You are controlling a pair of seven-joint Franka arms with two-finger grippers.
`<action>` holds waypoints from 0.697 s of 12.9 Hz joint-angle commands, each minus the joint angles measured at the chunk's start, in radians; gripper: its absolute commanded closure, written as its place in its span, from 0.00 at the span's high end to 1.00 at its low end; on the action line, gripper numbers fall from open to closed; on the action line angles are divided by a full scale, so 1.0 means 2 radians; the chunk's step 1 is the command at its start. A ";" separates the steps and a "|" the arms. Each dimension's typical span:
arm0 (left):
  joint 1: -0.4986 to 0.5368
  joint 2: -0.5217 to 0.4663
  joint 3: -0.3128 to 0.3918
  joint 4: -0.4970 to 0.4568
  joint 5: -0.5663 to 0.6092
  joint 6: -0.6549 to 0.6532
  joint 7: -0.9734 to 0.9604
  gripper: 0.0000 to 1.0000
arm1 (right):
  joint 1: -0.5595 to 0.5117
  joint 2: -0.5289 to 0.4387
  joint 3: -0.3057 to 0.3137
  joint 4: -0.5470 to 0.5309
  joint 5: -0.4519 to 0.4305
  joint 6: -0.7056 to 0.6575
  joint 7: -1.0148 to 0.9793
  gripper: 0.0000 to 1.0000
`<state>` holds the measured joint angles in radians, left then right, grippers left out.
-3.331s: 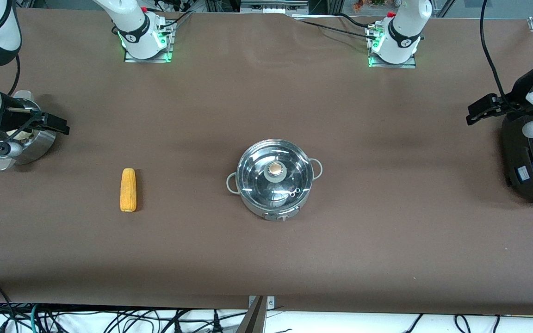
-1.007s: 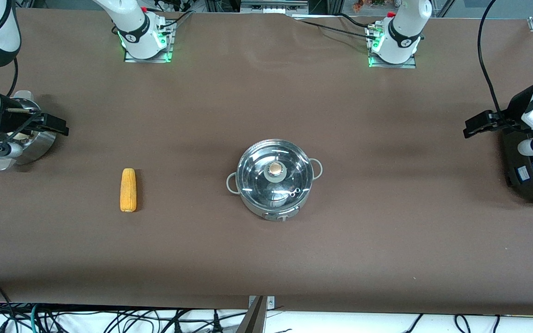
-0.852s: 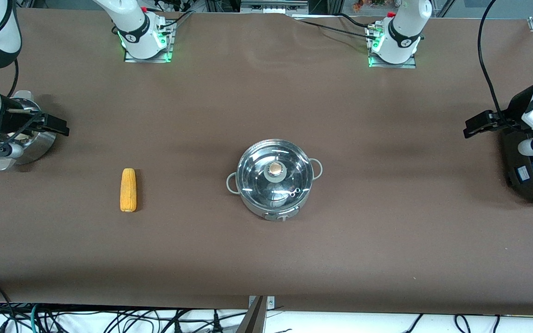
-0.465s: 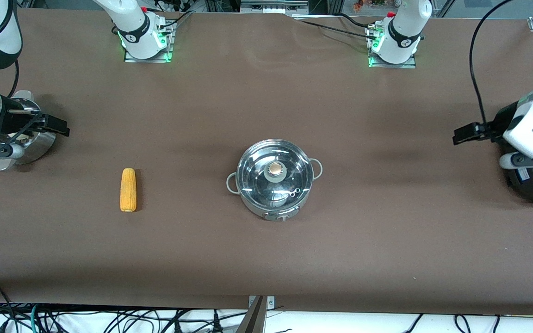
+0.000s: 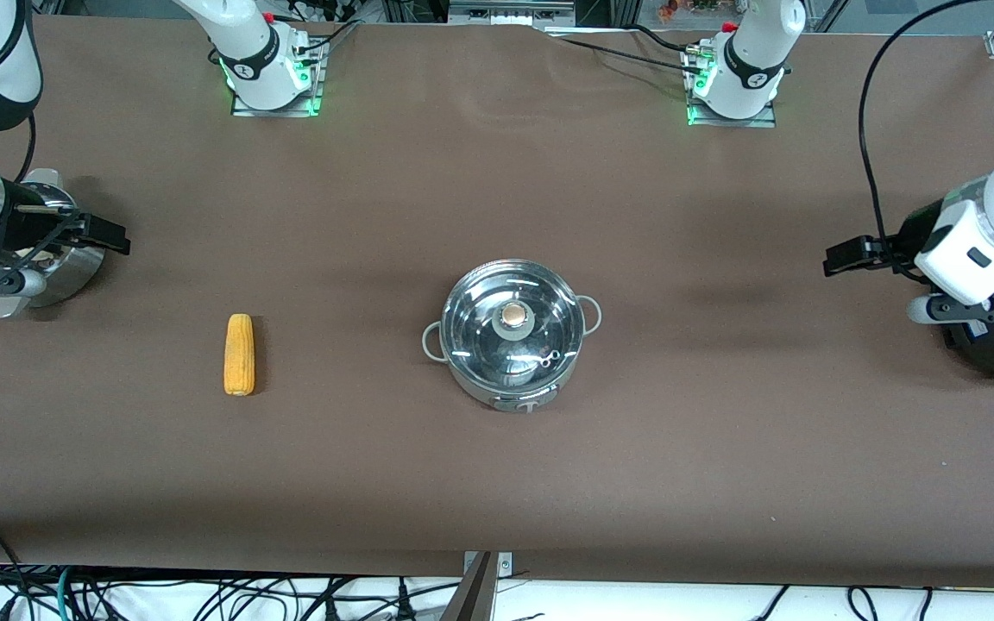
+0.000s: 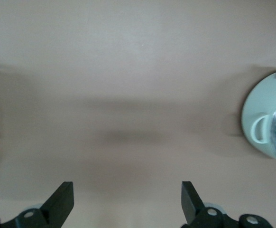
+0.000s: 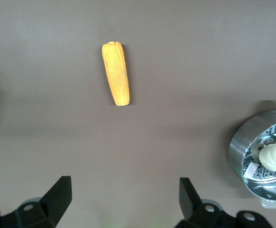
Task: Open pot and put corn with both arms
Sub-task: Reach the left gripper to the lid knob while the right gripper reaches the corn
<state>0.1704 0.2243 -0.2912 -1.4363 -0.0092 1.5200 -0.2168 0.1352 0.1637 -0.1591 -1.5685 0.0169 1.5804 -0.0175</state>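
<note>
The steel pot (image 5: 497, 395) stands mid-table with its glass lid (image 5: 475, 332) on and the tan knob (image 5: 513, 316) on top. Its edge and one loop handle also show in the left wrist view as the pot (image 6: 263, 118). The corn (image 5: 239, 354) lies flat on the mat toward the right arm's end, and appears as the corn (image 7: 116, 73) in the right wrist view. My left gripper (image 5: 846, 257) hangs open and empty over bare mat between pot and cooker, seen too as the left gripper (image 6: 127, 190). My right gripper (image 5: 104, 233), also (image 7: 125, 186), waits open and empty beside the steamer basket.
A perforated steel steamer basket (image 5: 74, 272) with a pale bun (image 7: 273, 156) sits at the right arm's end. A large black cooker (image 5: 993, 341) stands at the left arm's end. Brown mat covers the table; cables hang below its front edge.
The left arm has swung from over the black cooker toward the pot, its gripper staying open. The right arm, corn and pot have not moved.
</note>
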 commanded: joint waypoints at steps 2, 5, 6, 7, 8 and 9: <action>-0.002 -0.015 -0.052 0.003 -0.015 -0.005 -0.068 1.00 | -0.002 0.005 0.001 0.012 -0.006 -0.007 -0.008 1.00; -0.020 -0.008 -0.096 0.019 -0.020 0.004 -0.158 1.00 | -0.002 0.005 0.001 0.012 -0.006 -0.007 -0.008 1.00; -0.037 0.002 -0.097 0.019 -0.018 0.018 -0.179 1.00 | -0.002 0.005 0.001 0.012 -0.006 -0.007 -0.008 1.00; -0.054 0.007 -0.097 0.019 -0.016 0.032 -0.208 1.00 | -0.002 0.005 0.001 0.012 -0.006 -0.007 -0.008 1.00; -0.075 0.016 -0.096 0.019 -0.014 0.044 -0.246 1.00 | -0.003 0.005 0.001 0.012 -0.006 -0.006 -0.008 1.00; -0.095 0.022 -0.094 0.019 -0.013 0.056 -0.274 1.00 | -0.003 0.006 0.001 0.012 -0.006 -0.003 -0.008 1.00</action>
<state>0.0391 0.2265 -0.4856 -1.4248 -0.0360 1.6026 -0.6697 0.1347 0.1639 -0.1595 -1.5685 0.0168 1.5806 -0.0176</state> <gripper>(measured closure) 0.000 0.000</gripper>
